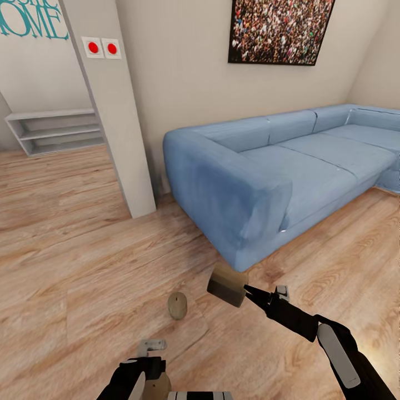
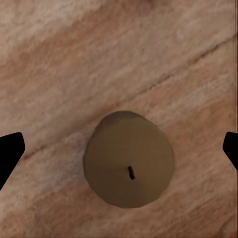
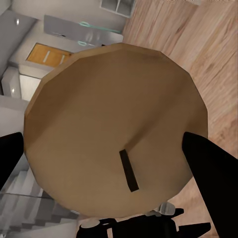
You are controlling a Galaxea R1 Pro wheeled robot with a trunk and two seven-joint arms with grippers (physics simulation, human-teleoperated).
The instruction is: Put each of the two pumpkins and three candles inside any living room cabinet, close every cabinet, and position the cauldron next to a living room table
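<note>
Right hand [image 1: 244,289] grips a tan, black-wicked candle [image 1: 227,284].

A: Which readable text is present in the head view?

B: One item. Teal lettering [image 1: 33,21] stands on the wall [image 1: 33,66] at the upper left, above the grey shelves [image 1: 55,130]. The lower row reads "OME"; the letters before it are cut off by the frame edge. The row above is cropped and cannot be read.

A: Any labels, brands or numbers elsewhere?

B: None legible. The two red buttons [image 1: 102,48] on the pillar [image 1: 114,128] bear no markings.
</note>
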